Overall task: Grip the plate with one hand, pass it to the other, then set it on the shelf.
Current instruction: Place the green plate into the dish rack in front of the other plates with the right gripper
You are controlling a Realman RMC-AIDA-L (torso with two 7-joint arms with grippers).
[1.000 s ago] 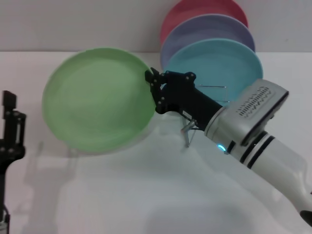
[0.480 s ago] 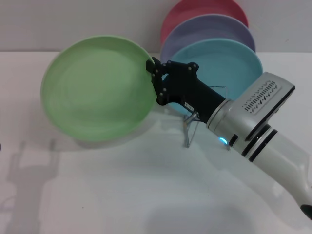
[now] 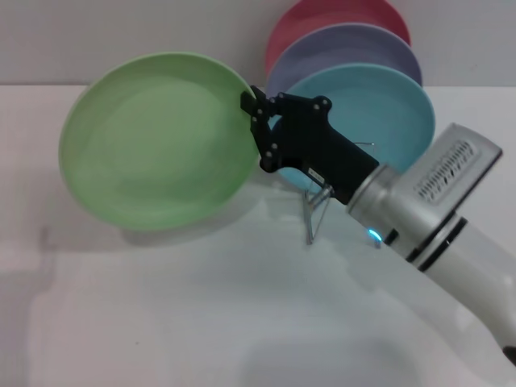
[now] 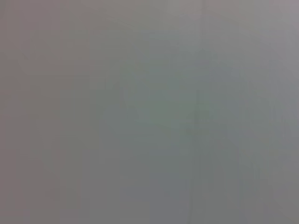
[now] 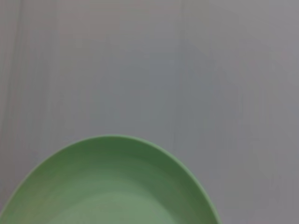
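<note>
Head view shows my right gripper (image 3: 256, 109) clamped on the rim of the round light green plastic plate (image 3: 157, 139), held above the white tabletop (image 3: 201, 322) beside the chrome wire rack (image 3: 318, 205). I'd tilt it upright and ease it into the free slot before the turquoise-blue plate (image 3: 379, 113); the left gripper is out of sight.

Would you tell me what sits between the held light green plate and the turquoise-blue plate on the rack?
In the head view, only the right hand gripping the round light green plastic plate separates it from the turquoise-blue plate.
</note>
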